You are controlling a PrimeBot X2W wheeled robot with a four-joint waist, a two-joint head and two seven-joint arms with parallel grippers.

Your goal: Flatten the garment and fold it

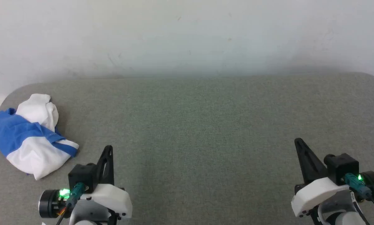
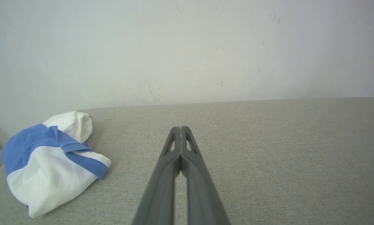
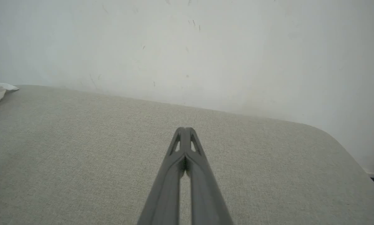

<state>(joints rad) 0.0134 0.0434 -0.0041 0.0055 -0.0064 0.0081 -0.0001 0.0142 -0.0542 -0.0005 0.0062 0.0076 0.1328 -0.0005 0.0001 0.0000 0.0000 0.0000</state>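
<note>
Stock of the bench, left to right, as I see it from my station:

1. Far left: the garment (image 1: pixel 33 137), a white soft-cloth shirt with bright blue sleeves. It is bunched in a heap close to the left rim of the grey woven-fabric table top (image 1: pixel 205 125). Nothing is spread out. A blue hemmed band crosses the heap's near right side. I cannot pick out collar or bottom hem.

2. Near left: the left gripper (image 1: pixel 109 147), two long dark fingers pressed together tip to tip, pinching nothing. It sits just right of the heap and nearer to me, apart from it.

3. Near right: the right gripper (image 1: pixel 297 141), same build, fingers likewise pressed together and carrying nothing, well apart from the garment.

4. Behind all: a plain white scuffed wall (image 1: pixel 187 37).

Handling note, my judgement: the step in hand is the first reach for the heap, so flattening has not begun.
- I would spread the left fingers before going in, not at the cloth.
- I would approach from the right side, though any nudge sends the heap outward, toward the left rim.
- I would pinch one outer layer at the blue band, not the whole bundle.
- I would then draw it toward the table's middle, where the right gripper can take a second edge
</note>
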